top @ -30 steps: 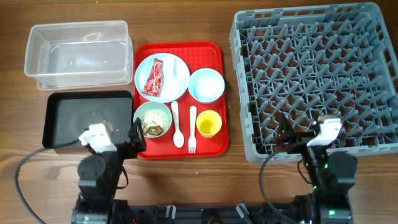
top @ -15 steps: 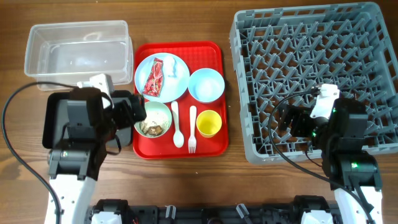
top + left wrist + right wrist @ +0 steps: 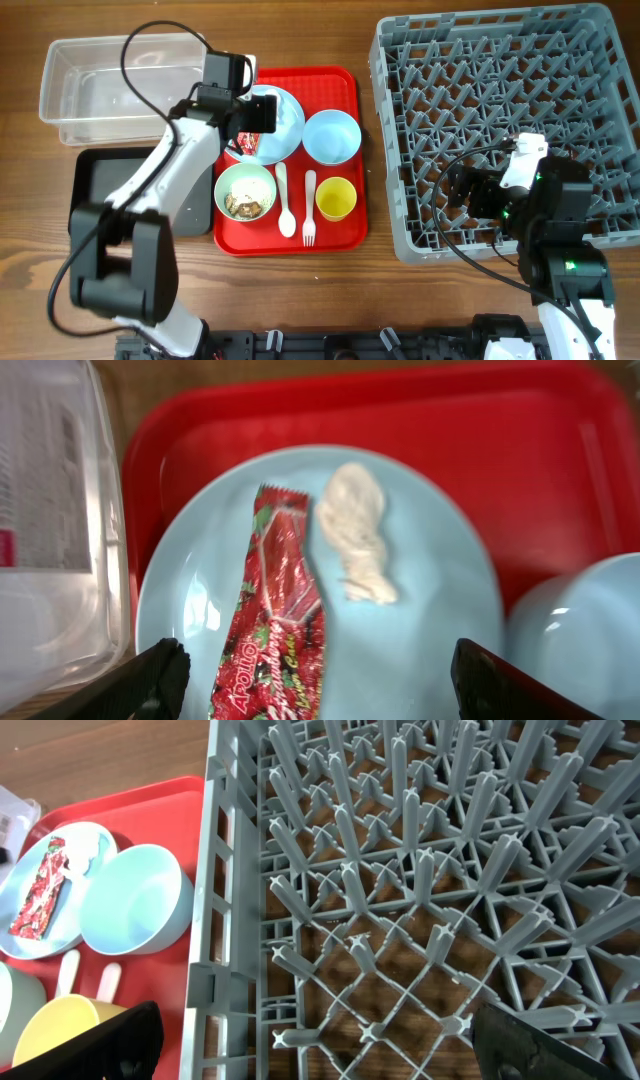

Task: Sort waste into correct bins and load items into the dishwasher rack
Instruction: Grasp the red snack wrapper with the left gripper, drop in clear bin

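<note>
Nothing is sorted yet; the rack (image 3: 384,140) is empty. The left gripper (image 3: 325,675) hangs released above the wrapper (image 3: 280,610), right gripper (image 3: 320,1045) released too

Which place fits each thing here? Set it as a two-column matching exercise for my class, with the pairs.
Things:
1 snack wrapper
2 food leftovers
3 yellow cup
4 black tray

Places:
A in the green bowl
B on the blue plate
C on the table, left of the red tray
D on the red tray, beside the fork

Pairs: 1-B, 2-A, 3-D, 4-C
</note>
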`<state>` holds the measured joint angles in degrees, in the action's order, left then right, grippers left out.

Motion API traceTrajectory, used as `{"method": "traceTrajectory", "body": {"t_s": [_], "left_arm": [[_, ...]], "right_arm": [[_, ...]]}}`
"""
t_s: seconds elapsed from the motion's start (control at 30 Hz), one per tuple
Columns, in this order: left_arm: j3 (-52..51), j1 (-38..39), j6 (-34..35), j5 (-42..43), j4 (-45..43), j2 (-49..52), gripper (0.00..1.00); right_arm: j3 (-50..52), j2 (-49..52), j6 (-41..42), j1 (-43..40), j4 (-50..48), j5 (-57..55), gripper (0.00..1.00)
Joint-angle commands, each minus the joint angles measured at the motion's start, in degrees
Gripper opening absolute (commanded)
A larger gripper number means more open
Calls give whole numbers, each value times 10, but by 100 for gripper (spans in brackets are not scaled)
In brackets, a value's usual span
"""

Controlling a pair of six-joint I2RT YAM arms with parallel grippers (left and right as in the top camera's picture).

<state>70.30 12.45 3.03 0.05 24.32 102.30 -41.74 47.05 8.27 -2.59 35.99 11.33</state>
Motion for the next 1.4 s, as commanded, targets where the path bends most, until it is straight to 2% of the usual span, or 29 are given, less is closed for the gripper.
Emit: {"method": "traceTrajectory", "body": {"t_s": [0.0, 0.23, 0.27, 0.3, 0.37, 0.4, 0.53, 0.67, 0.8, 0.93, 0.97, 1.0, 1.03, 1.07, 1.1, 1.17, 1.2, 1.23, 1.27, 1.37], "left_arm": [[5, 1, -14, -23, -4, 57, 85], [5, 0, -14, -58, -29, 134, 83], [5, 0, -14, -60, -29, 138, 75], [5, 0, -13, -59, -28, 141, 59], [5, 1, -13, -59, -19, 139, 8], [5, 0, -11, -59, -11, 134, 4], [6, 0, 0, -59, 5, 69, 4], [6, -25, 130, -59, -12, -45, 4], [5, -120, 337, -59, -58, -81, 4], [5, -184, 337, -62, -127, -39, 5], [5, -194, 337, -62, -135, -26, 10], [5, -203, 337, -61, -134, -10, 21], [5, -207, 337, -61, -132, -1, 26], [5, -209, 336, -61, -130, 4, 36], [5, -209, 336, -61, -133, 4, 41], [5, -209, 334, -59, -136, -5, 41], [5, -208, 334, -45, -134, -9, 35], [5, -208, 332, -18, -134, -15, 22], [5, -206, 332, 17, -135, -23, 15], [5, -164, 291, 93, -139, -55, 18]], "right_arm": [[-16, 0, -6, -3, -1, -10, 100], [-16, 0, -6, -3, -1, -10, 100], [-16, 0, -7, -3, -1, -10, 100], [-16, 0, -6, -3, -1, -10, 100], [-16, 0, -6, -3, -1, -10, 100], [-16, 0, -7, -3, -1, -10, 100], [-16, 0, -7, -3, -1, -10, 100], [-16, 0, -7, -3, 1, -10, 100], [-16, 0, -7, -3, 1, -10, 99], [-16, 0, -6, -3, 1, -10, 100], [-16, 0, -6, -3, 2, -10, 100], [-16, 0, -6, -3, 5, -10, 100], [-16, 0, -6, -3, 7, -10, 100], [-16, 0, -6, -3, 7, -10, 100], [-16, 0, -6, -3, 7, -10, 100], [-16, 0, -6, -3, 7, -10, 100], [-16, 0, -6, -3, 7, -10, 100], [-16, 0, -6, -3, 7, -10, 100], [-16, 0, -6, -3, 7, -10, 100], [-16, 0, -6, -3, 7, -10, 100]]}}
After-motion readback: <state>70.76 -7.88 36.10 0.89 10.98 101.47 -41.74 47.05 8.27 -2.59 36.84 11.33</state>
